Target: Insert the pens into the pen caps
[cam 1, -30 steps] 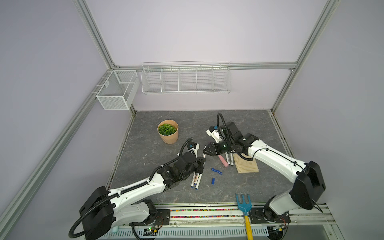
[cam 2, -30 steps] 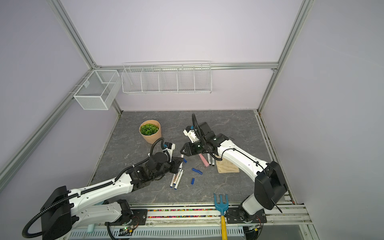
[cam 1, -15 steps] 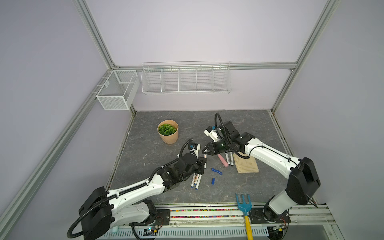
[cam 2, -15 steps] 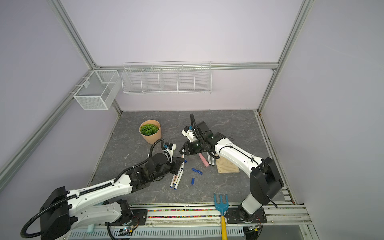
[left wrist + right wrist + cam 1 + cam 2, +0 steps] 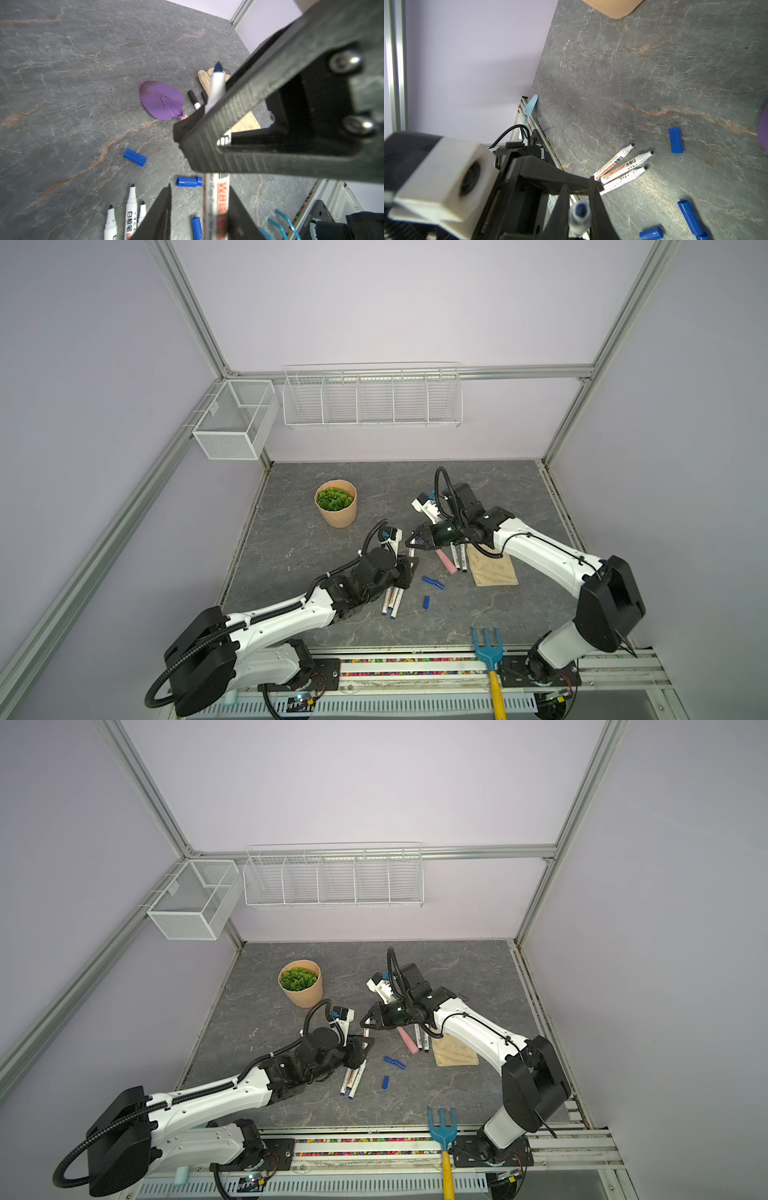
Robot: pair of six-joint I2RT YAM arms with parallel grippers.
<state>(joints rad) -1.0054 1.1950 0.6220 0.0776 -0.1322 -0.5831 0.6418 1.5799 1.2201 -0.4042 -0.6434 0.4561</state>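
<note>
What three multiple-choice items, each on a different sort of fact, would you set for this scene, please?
1. Where does the blue garden fork lie on the table?
A. At its back edge
B. At its left edge
C. At its front edge

2. How many uncapped pens lie side by side on the table?
A. One
B. Three
C. Five

3. What is the state of the right gripper?
A. Open and empty
B. Shut on nothing
C. Shut on a blue-tipped pen

Answers:
1 C: in both top views the fork's tines rest at the front edge and its handle crosses the rail.
2 B: the right wrist view shows three tips in a row.
3 C: that view shows the pen clamped between the jaws.
</note>
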